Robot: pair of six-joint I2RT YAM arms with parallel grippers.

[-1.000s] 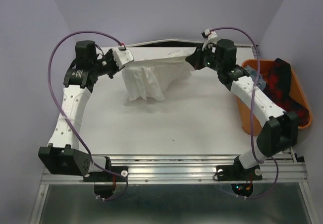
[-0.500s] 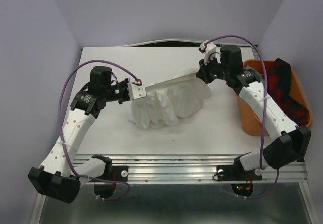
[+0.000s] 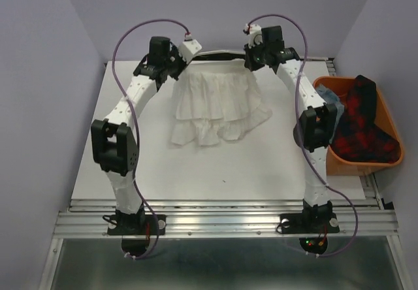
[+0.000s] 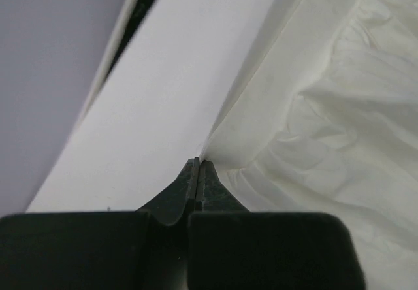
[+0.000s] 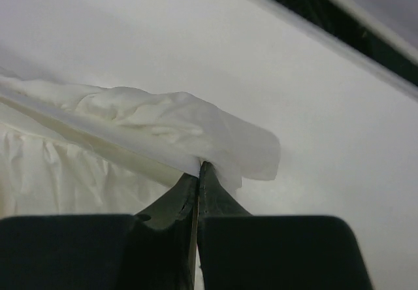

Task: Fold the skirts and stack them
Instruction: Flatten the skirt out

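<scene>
- Both arms have carried the thin white ruffled skirt (image 3: 219,104) from mid-table out to the far edge of the white tabletop (image 3: 196,166). Half a second ago it hung in the air from both grippers; now it hangs spread, waistband far and hem towards the arm bases.
- On the left, the left gripper (image 3: 182,66) is pinched fully closed on the waistband's left corner. The left wrist view shows its fingertips (image 4: 198,164) meeting with only a sliver of cloth (image 4: 326,107) between them.
- In the middle, the skirt hangs from its raised waistband, with only the hem on the table. Its waistband is stretched taut between the two claws, and the lower tiers are still rumpled, more so at the near left.
- Further right, the right gripper (image 3: 252,63) is likewise clamped tight on the other waistband corner. In the right wrist view a loose flap of cloth (image 5: 215,136) folds over beyond its closed tips (image 5: 198,166).
- At the far right, the red-and-black plaid skirt (image 3: 362,127) and the light blue denim skirt (image 3: 328,96) wait in the orange plastic tub (image 3: 353,166), unfolded.
- The step in hand looks like laying the first skirt out flat before folding it.
- The next move probably calls for settling the waistband onto the table, then folding it over evenly towards the hem with both corners kept level.
</scene>
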